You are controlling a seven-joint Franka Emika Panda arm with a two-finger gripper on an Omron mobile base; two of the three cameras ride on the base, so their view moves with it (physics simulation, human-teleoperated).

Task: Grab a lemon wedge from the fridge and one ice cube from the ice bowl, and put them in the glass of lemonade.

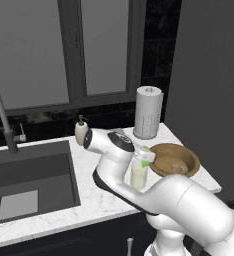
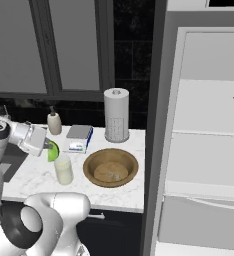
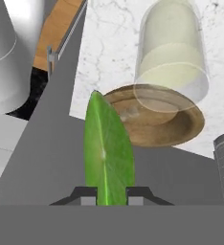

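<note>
Claw (image 3: 104,194) clamps lemon wedge (image 3: 106,148) just above and beside the glass of lemonade (image 2: 64,169) on the worktop (image 2: 34,175); releasing off-centre could bounce it off the rim toward the ice bowl (image 2: 110,167).

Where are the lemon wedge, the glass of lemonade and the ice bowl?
lemon wedge (image 3: 107,153): hand view, middle of its green face.
glass of lemonade (image 2: 64,171): right base view, side wall at the liquid.
ice bowl (image 2: 92,177): right base view, front-left wooden rim.
</note>
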